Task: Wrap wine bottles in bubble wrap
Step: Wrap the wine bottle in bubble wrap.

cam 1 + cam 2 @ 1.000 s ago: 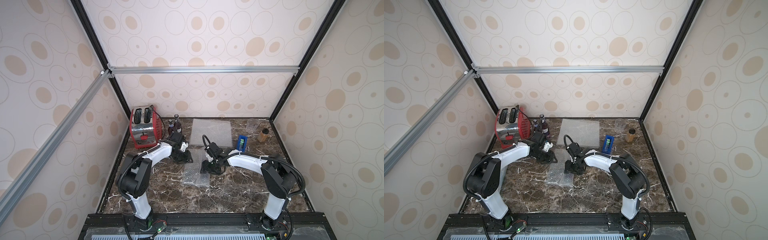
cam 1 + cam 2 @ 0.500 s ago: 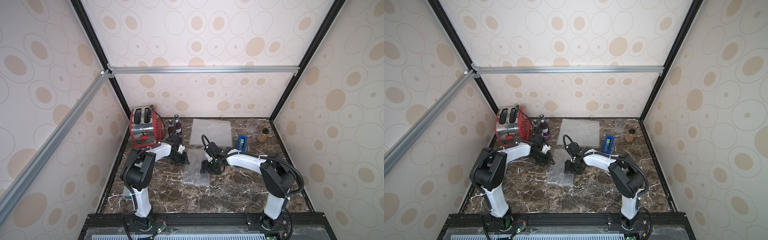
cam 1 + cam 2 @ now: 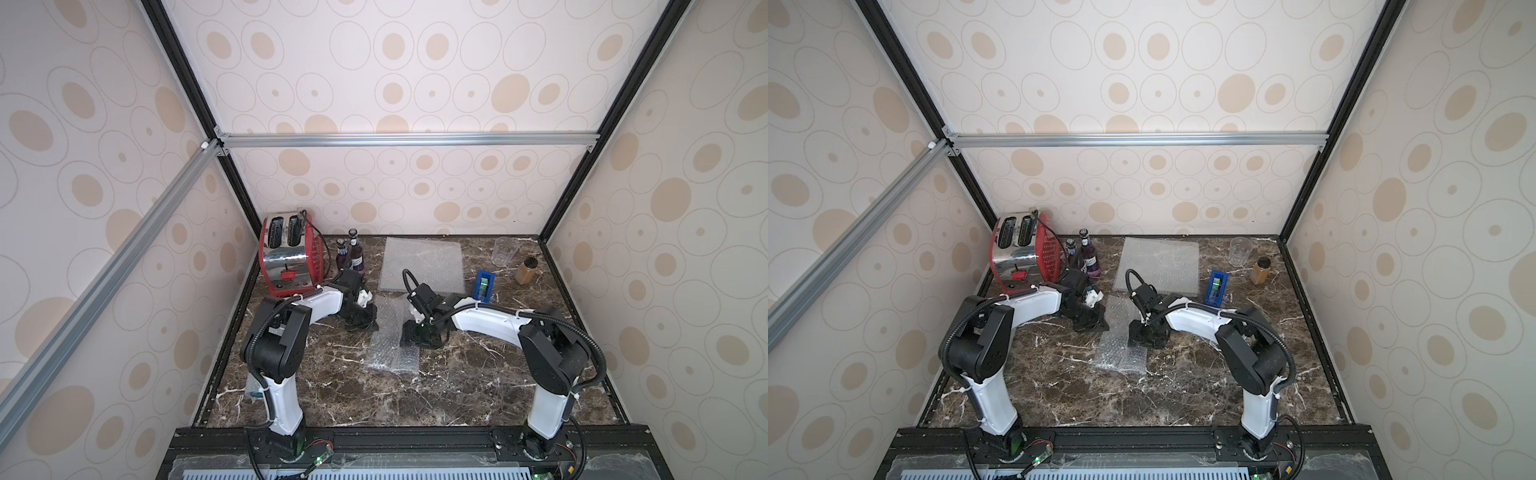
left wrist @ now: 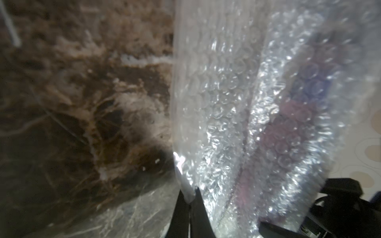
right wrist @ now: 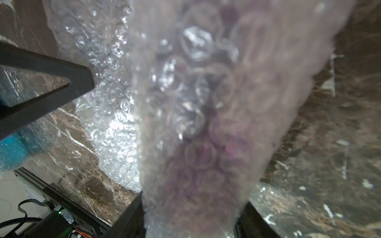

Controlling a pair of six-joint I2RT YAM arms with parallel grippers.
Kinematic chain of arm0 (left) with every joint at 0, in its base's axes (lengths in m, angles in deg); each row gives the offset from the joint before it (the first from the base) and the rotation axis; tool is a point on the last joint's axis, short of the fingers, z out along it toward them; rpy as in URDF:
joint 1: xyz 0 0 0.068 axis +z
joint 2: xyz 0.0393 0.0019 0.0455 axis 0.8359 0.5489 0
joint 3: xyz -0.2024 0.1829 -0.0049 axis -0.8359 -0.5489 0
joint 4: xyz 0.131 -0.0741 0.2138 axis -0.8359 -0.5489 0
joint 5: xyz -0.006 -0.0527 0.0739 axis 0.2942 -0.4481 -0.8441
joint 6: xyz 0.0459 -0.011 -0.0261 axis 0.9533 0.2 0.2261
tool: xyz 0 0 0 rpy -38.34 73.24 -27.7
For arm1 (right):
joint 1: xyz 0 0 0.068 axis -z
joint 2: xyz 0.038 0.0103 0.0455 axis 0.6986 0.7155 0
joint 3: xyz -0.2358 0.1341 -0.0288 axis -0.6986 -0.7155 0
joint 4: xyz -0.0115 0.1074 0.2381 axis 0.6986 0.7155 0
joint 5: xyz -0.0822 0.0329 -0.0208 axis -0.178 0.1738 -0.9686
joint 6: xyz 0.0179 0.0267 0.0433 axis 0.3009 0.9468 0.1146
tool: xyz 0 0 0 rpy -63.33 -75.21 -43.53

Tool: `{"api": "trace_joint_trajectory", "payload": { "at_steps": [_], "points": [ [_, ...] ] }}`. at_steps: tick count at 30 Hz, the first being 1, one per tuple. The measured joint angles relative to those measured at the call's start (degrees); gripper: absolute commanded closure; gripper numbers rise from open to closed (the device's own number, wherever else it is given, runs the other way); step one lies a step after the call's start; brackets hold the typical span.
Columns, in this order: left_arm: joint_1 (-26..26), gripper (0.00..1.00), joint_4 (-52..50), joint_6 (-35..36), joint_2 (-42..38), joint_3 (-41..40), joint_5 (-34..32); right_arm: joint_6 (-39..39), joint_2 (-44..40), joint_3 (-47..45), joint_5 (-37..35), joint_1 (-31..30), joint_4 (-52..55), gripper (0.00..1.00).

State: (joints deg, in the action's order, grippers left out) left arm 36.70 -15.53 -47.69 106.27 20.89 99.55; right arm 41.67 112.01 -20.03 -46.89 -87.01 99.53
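left pincer (image 4: 188,204) clamped tight on edge of bubble wrap (image 3: 390,332), middle of marble top (image 3: 457,386). right pincer (image 5: 191,208) half-wide, hugging rolled part, purple bottle (image 5: 218,144) inside. worry: thin pinch slips if I tug, roll springs loose, bottle slides out open end.

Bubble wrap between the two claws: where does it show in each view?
In a top view: bubble wrap at the middle of the table.
In a top view: same mid-table spot.
Left wrist: close up, filling much of the frame; left claw pinches its edge.
Right wrist: close up, a roll through the frame's middle.
Shared landmark: the brown marble table.
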Motion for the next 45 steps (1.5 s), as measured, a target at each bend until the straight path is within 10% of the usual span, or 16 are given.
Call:
{"api": "trace_joint_trajectory", "payload": {
  "at_steps": [14,45],
  "points": [
    [-7.10,1.00,2.67,-1.95,-1.92,2.40,12.37,-0.87,0.11,0.11,0.37,0.00,-0.26,0.39],
    [-10.16,1.00,0.46,-4.72,9.49,12.68,18.05,-7.54,-10.38,-3.08,-0.92,-0.20,1.64,0.33]
  ]
}}
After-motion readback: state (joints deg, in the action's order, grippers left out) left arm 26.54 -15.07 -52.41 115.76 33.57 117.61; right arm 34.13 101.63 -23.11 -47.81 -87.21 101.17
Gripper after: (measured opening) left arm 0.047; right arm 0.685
